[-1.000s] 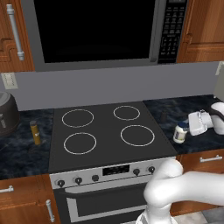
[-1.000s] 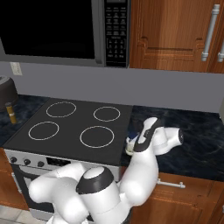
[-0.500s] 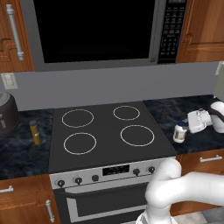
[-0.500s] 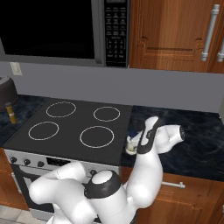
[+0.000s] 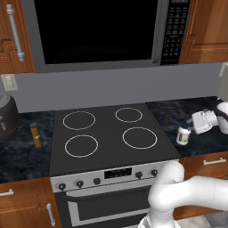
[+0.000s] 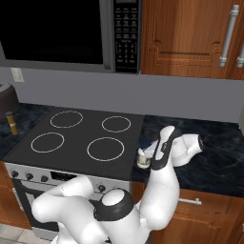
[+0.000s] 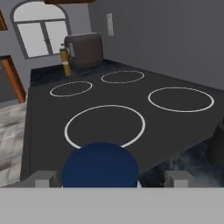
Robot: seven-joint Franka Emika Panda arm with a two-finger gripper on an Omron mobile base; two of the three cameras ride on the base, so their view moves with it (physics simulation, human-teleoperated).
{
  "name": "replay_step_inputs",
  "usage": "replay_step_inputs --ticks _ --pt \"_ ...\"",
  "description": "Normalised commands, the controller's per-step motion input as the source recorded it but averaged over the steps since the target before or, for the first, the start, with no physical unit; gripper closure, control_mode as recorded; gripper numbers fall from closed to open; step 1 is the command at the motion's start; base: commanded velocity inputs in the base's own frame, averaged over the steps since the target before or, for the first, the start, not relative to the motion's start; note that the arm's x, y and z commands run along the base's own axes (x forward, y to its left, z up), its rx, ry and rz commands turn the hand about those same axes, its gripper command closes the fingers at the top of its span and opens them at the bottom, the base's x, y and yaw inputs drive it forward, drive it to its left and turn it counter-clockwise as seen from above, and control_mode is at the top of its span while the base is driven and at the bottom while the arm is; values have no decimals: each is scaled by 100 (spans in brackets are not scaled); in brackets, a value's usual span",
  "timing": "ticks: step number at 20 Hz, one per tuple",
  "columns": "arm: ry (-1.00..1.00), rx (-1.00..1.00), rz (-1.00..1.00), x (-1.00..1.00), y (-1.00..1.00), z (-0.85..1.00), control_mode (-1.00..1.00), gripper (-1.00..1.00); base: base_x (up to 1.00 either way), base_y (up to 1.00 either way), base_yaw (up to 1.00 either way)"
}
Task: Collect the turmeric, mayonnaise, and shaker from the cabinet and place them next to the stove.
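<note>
Gripper (image 7: 107, 179) released, fingers apart around mayonnaise (image 5: 183, 135) on counter (image 5: 205, 120) beside stove (image 5: 107, 133)

The microwave (image 5: 98, 33) hangs above and left of the jaws, while the cooker (image 5: 6, 116) sits on the counter (image 6: 214, 157) far across from them, under an outlet (image 5: 9, 82).
</note>
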Motion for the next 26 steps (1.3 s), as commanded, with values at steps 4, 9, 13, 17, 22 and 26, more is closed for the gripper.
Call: replay_step_inputs --ticks 4,9,13,17,22,26 --pt "1 0 0 -13 -1 33 -100 -100 0 0 0" --pt "2 0 0 -14 -1 50 -100 -100 0 0 0" --pt "3 0 0 -26 3 47 -100 -100 0 0 0" --pt "6 0 -1 -49 44 30 -100 -100 0 0 0" --pt "10 -3 0 -51 85 7 -100 -100 0 0 0" --pt "9 -6 0 -48 100 0 -100 -100 0 0 0"
